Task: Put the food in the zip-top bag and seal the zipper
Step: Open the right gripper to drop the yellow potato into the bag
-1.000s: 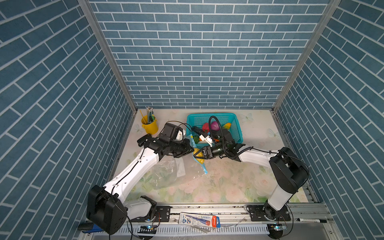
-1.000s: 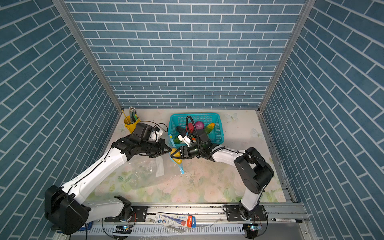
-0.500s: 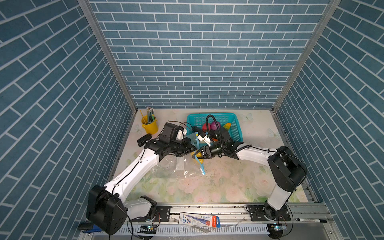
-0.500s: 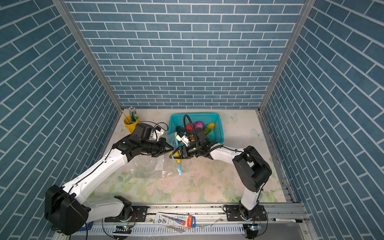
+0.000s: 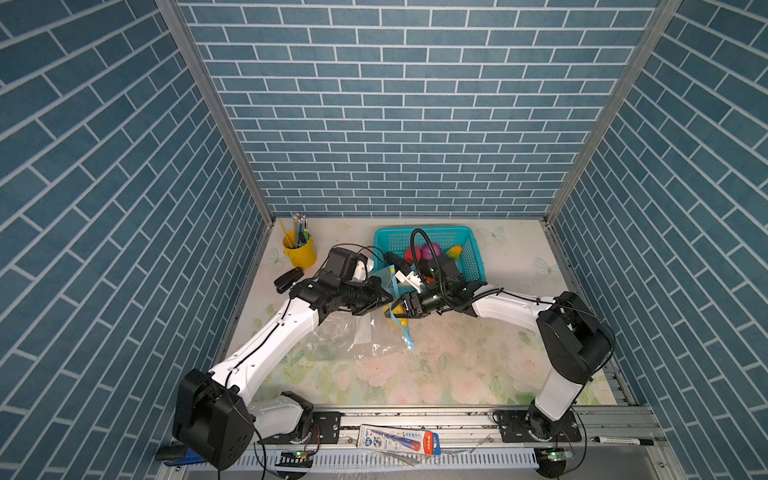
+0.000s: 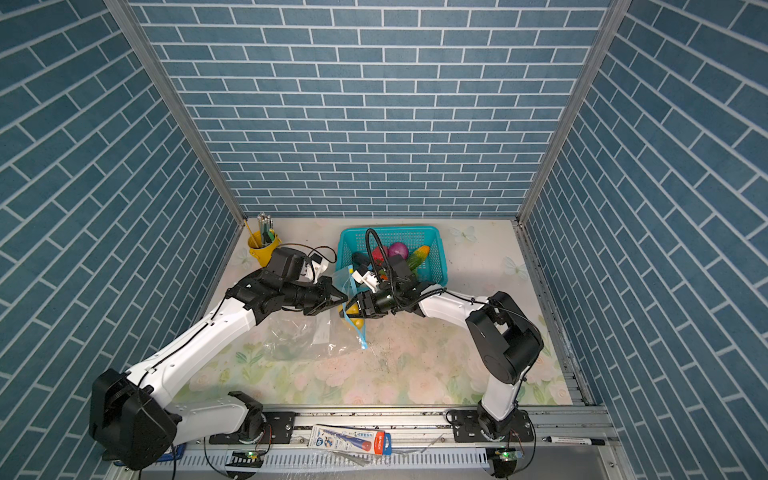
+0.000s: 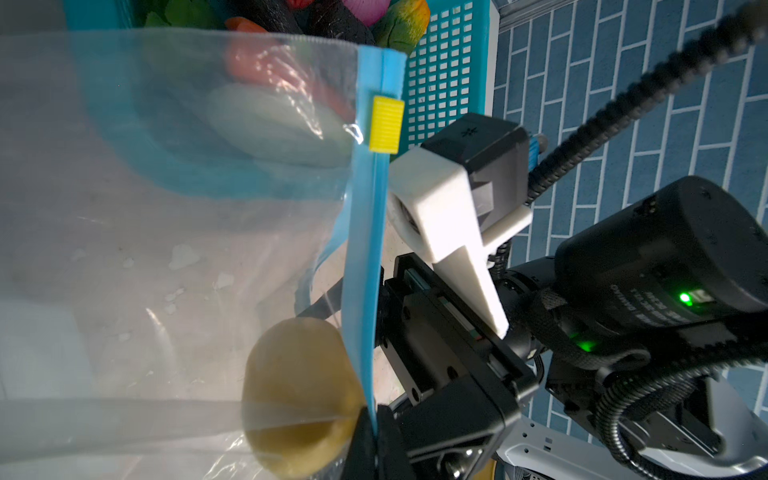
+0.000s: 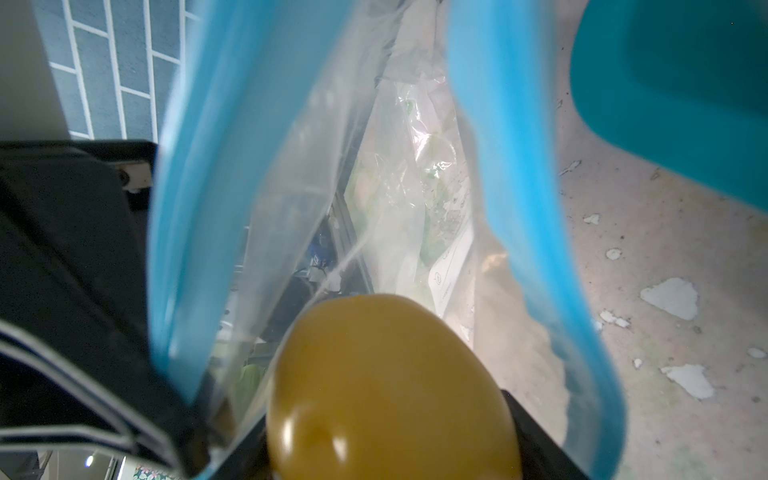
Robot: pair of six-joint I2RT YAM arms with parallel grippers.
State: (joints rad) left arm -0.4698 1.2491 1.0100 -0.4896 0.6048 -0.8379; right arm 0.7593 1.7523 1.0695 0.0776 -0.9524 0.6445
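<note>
Right gripper (image 6: 353, 311) holds yellow potato (image 8: 390, 386) at mouth of zip-top bag (image 5: 345, 336).
Left gripper (image 7: 371, 440) pinches the zipper (image 7: 365, 249); if that slips, the potato may drop outside.

Blue brick-patterned walls (image 5: 395, 124) enclose three sides; grey metal corner posts (image 5: 219, 112) rise from a pale floral tabletop (image 5: 457, 374) under even, bright light.
</note>
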